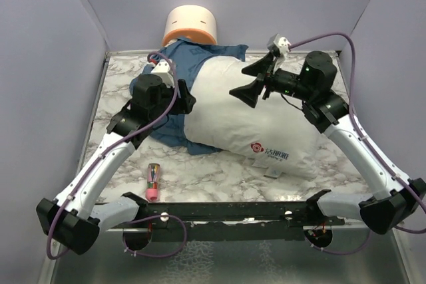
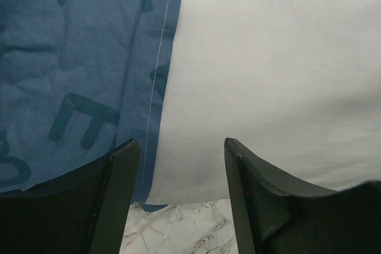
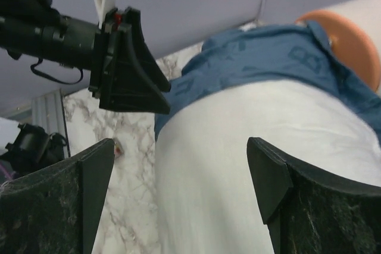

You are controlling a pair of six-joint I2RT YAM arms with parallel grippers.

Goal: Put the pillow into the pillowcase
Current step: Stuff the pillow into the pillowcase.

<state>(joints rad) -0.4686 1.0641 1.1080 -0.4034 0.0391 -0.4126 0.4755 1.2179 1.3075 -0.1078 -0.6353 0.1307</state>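
Seeing my left hand (image 2: 182, 144) open, empty, at the pillowcase (image 2: 71, 57) edge on the pillow (image 2: 268, 57); right hand (image 3: 180, 144) wide open, empty, over the pillow.

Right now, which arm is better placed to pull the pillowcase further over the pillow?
Probably the left. The left fingers stand open astride the pillowcase hem where it meets the pillow; the right fingers hang open over bare pillow, short of the hem.

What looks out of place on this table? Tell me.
A small pink tube lies loose on the table in front of the pillow, apart from the bedding. The pillowcase is bunched at the pillow's left end, leaving most of it bare.
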